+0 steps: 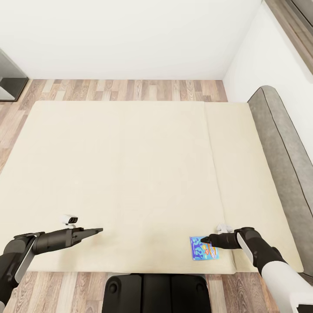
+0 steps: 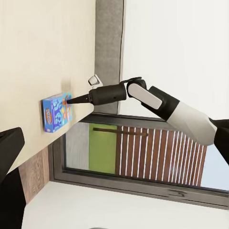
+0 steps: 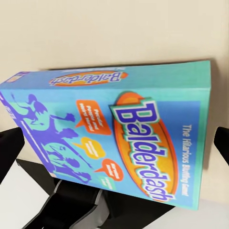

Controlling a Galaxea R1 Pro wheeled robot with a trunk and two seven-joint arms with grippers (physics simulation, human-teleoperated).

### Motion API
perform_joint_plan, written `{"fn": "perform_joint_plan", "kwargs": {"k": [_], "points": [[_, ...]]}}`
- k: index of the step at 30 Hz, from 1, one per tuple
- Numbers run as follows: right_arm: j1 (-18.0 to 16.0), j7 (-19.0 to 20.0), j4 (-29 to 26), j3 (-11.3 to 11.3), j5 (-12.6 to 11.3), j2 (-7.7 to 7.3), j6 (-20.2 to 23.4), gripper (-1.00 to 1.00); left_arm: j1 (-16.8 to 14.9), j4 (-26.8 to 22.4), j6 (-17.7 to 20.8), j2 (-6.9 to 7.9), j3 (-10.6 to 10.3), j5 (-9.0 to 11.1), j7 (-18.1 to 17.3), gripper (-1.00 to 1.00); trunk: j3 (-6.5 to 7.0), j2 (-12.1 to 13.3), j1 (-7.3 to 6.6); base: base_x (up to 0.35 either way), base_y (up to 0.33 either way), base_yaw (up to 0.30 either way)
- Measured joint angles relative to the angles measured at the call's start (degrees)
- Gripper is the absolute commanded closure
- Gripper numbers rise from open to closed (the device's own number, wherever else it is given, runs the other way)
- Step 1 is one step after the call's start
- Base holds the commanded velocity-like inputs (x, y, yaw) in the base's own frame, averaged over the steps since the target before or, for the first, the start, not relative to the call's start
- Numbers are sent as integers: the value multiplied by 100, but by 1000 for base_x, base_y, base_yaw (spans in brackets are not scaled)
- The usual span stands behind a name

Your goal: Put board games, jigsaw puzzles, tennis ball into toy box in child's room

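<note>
The task looks barely begun: one board game (image 1: 204, 248), a blue Balderdash box, lies flat on the bed (image 1: 130, 174) at its near edge. The right gripper (image 1: 205, 239) hovers over the box with fingers spread either side, grasping nothing. The left gripper (image 1: 96, 230), well apart from the box, looks clenched and empty. Broad bare mattress lies beyond the box.

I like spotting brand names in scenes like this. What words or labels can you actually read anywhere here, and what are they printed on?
"Balderdash": large, on the board game box lid, lying on the bed.
"Balderdash": again, smaller, on the box's side.
"The Hilarious Bluffing Game": beside the lid's logo.
Speech bubbles on the lid: too blurred to read.
</note>
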Motion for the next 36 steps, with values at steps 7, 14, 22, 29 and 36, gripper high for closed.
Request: {"fn": "perform_joint_plan", "kwargs": {"k": [7, 14, 22, 29, 36], "points": [[0, 0, 0, 0, 0, 0, 1, -100, 1, 0, 0, 1, 2, 0, 0, -100, 0, 0, 0, 0, 7, 0], [0, 9, 2, 0, 0, 1, 7, -100, -2, -2, 0, 5, 3, -1, 0, -100, 0, 0, 0, 0, 140, 0], [0, 9, 0, 0, 0, 0, 9, -100, -2, 0, 0, 8, 2, 0, 0, -100, 0, 0, 0, 0, 28, 0], [0, 9, 0, 0, 0, 3, 5, -100, -3, 0, 0, 9, 2, 0, 0, -100, 0, 0, 0, 0, 2, 0], [0, 2, 0, 0, 0, 3, 14, -100, -3, 0, 0, 9, 2, 0, 0, -100, 0, 0, 0, 0, 0, 0]]}}
